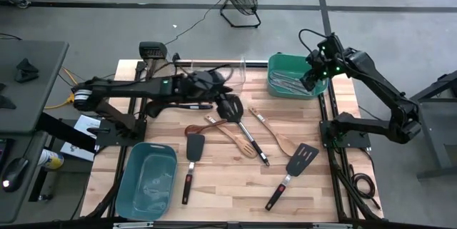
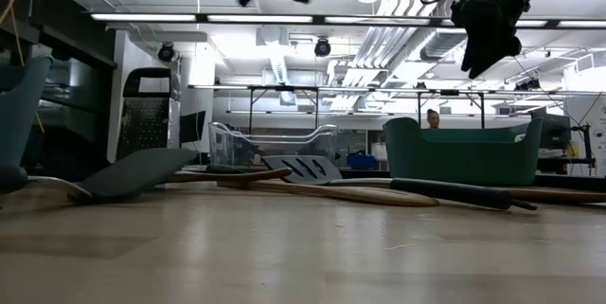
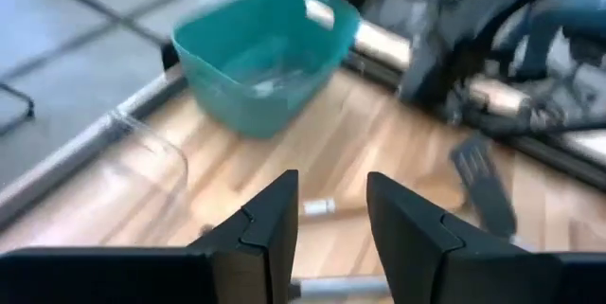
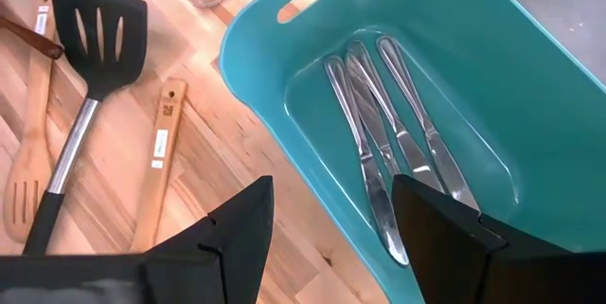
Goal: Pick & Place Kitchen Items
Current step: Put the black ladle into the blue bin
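Nearest you, at the table's front edge, you have one teal tub [image 1: 148, 180] at the left corner and two black turners with red-trimmed handles [image 1: 190, 165] lying flat, the second [image 1: 293, 172] well to the right. Behind them you can count two wooden spoons [image 1: 271, 132] and one slotted wooden spatula [image 1: 235, 140], crossed by one black slotted turner [image 1: 232, 109] with a metal shaft. Your left gripper [image 3: 329, 217] hangs over mid-table, jaws parted, gripping nothing. Farther back, your right gripper [image 4: 331, 211] hovers released and empty above the green tub [image 1: 294, 75], which holds four silvery table knives [image 4: 393, 152]. One clear bin [image 1: 225, 72] sits at the back.
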